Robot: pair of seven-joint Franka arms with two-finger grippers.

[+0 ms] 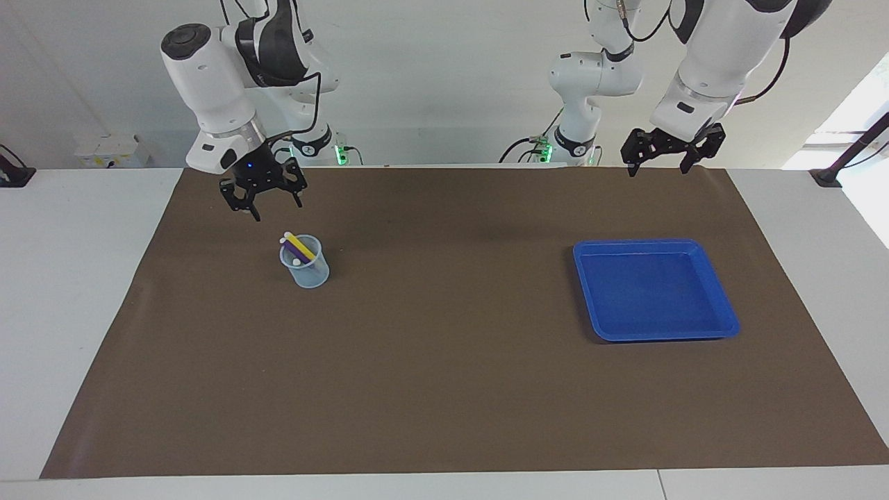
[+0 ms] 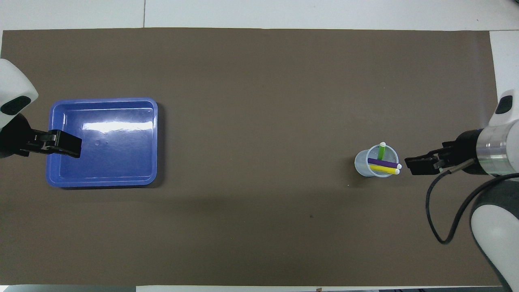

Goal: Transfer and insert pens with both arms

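Observation:
A clear plastic cup (image 1: 310,273) stands on the brown mat toward the right arm's end and holds all three pens. The yellow pen (image 1: 301,244) and purple pen (image 1: 294,251) lean over its rim. The overhead view shows the cup (image 2: 364,164) with the green pen (image 2: 381,152), purple pen (image 2: 383,163) and yellow pen (image 2: 381,168). My right gripper (image 1: 278,210) is open and empty, raised over the mat beside the cup; it also shows in the overhead view (image 2: 408,167). My left gripper (image 1: 657,171) is open and empty, raised over the tray (image 2: 78,147).
An empty blue tray (image 1: 653,288) lies on the mat toward the left arm's end; it also shows in the overhead view (image 2: 113,142). The brown mat (image 1: 444,361) covers most of the white table. The bases of my two arms (image 1: 590,76) stand at the table's back edge.

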